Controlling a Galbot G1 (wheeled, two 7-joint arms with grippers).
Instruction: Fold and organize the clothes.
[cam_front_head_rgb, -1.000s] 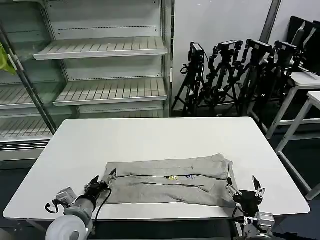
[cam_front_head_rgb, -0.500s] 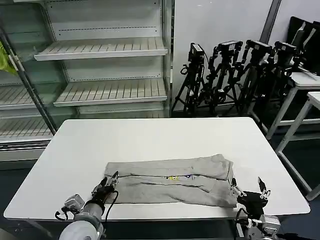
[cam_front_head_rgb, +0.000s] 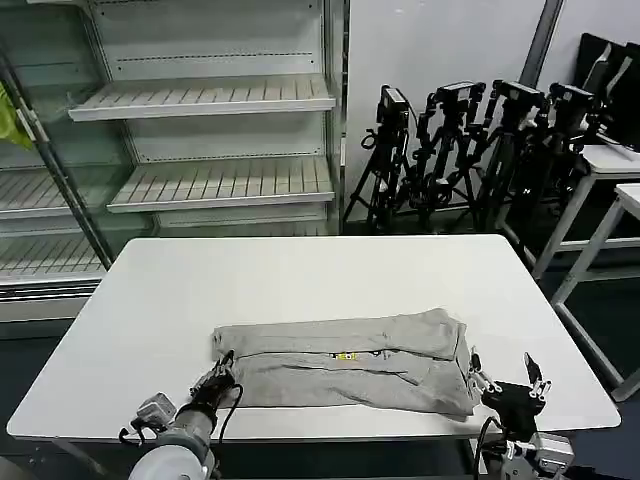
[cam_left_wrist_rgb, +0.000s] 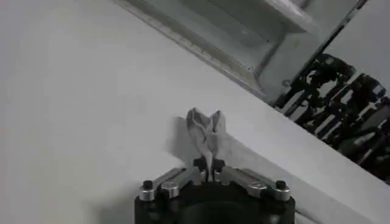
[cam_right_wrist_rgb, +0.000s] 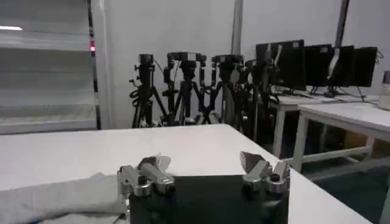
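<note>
Shirt count: one light grey shirt (cam_front_head_rgb: 345, 362) lay on the white tabletop (cam_front_head_rgb: 300, 275), folded into a long band near the robot-side edge, a small multicoloured print showing on its middle.
Gripper count: two, the left gripper (cam_front_head_rgb: 222, 369) at the band's left end and the right gripper (cam_front_head_rgb: 503, 380) just off its right end.
Left jaws: closed on a pinch of the shirt's left corner; in the left wrist view the left gripper (cam_left_wrist_rgb: 209, 168) had its two fingers pressed together, with a small peak of grey cloth (cam_left_wrist_rgb: 205, 129) standing up straight ahead of the jaws.
Right jaws: spread apart and holding nothing; in the right wrist view the right gripper (cam_right_wrist_rgb: 203, 167) showed a wide gap between its fingertips, with the shirt's right end (cam_right_wrist_rgb: 58, 196) lying flat on the tabletop just outside the jaw on the shirt's side, not between them.
Head view alone: it gave the whole length of the shirt between the two grippers, the print, and three empty shelf boards (cam_front_head_rgb: 215, 180) beyond the tabletop.
Left wrist view alone: it gave the crease of the pinched corner and the bare tabletop to one side of the jaws.
Right wrist view alone: it gave several dark monitors (cam_right_wrist_rgb: 304, 64) on side tables well beyond the jaws.
Tripods: a cluster of black camera tripods (cam_front_head_rgb: 460, 150) stood behind the tabletop; their exact number could not be told.
</note>
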